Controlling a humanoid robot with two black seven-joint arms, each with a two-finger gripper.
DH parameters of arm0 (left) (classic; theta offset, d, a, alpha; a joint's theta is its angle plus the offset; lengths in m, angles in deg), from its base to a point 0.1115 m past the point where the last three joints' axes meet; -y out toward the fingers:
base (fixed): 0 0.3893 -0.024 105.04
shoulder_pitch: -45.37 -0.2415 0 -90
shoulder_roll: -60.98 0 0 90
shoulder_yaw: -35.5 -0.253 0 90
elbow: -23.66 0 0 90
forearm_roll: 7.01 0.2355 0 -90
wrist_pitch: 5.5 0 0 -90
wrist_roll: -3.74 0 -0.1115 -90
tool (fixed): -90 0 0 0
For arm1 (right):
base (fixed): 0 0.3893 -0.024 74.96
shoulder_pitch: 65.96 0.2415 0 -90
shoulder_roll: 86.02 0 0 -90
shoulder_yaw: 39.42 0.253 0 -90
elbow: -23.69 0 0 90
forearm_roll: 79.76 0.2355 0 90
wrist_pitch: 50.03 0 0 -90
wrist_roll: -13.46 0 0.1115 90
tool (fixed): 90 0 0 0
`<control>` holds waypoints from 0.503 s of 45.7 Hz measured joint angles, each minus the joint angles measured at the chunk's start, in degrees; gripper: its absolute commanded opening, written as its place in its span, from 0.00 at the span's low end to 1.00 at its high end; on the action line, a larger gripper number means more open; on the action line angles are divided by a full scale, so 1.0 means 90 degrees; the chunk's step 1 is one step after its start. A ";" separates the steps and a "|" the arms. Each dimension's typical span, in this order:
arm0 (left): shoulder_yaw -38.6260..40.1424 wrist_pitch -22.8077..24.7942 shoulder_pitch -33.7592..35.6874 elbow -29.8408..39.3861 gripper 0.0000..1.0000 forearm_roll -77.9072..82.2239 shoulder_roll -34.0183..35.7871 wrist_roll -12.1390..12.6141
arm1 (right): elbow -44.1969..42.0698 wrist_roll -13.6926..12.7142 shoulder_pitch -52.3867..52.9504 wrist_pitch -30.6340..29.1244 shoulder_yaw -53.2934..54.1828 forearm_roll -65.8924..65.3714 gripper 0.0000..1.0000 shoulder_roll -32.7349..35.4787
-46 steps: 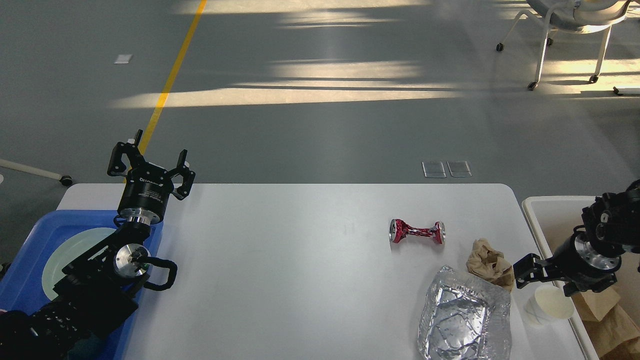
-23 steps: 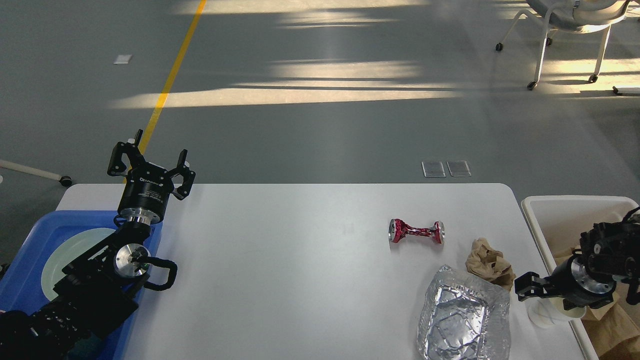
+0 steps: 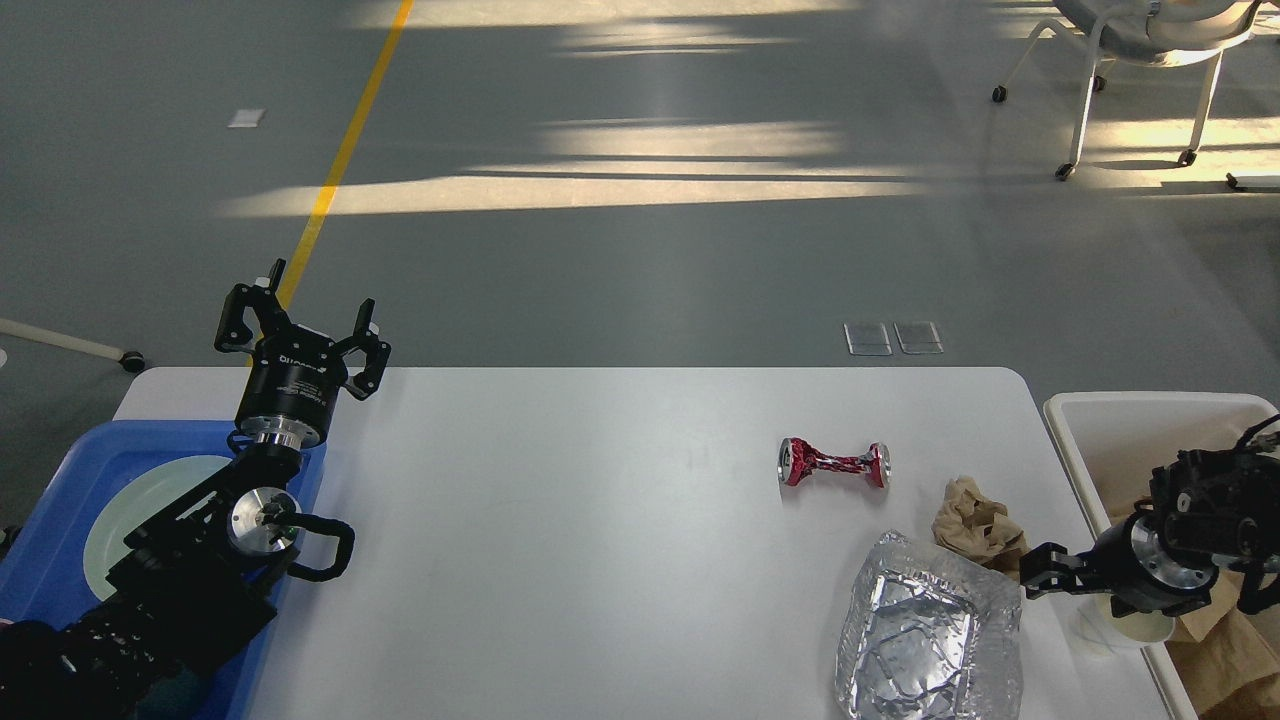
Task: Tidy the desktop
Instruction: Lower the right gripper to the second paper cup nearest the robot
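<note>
The desktop (image 3: 600, 520) lies flat, its long axis running left-right.

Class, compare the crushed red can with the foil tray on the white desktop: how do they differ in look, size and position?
The crushed red can is red-patterned and pinched in the middle like a dumbbell; the foil tray is silver, wide and crinkled. The can is much smaller than the tray. The can lies alone, farther from the robot; the tray sits at the near edge, beside crumpled brown paper. Both are crumpled metal resting on the desktop.
</note>
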 measured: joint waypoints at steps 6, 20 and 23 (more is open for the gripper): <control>0.0000 0.0000 0.0000 0.0000 0.96 0.0000 0.0000 0.0000 | 0.0018 -0.0007 0.0001 -0.0001 0.0000 0.0000 0.00 0.0000; 0.0000 0.0000 0.0000 0.0000 0.96 0.0000 0.0000 0.0000 | 0.0012 0.0001 0.0016 -0.0085 -0.0003 0.0004 0.00 0.0078; 0.0000 0.0000 0.0000 0.0000 0.96 0.0000 0.0000 0.0000 | 0.0012 0.0006 0.0036 -0.0104 -0.0012 0.0007 0.00 0.0091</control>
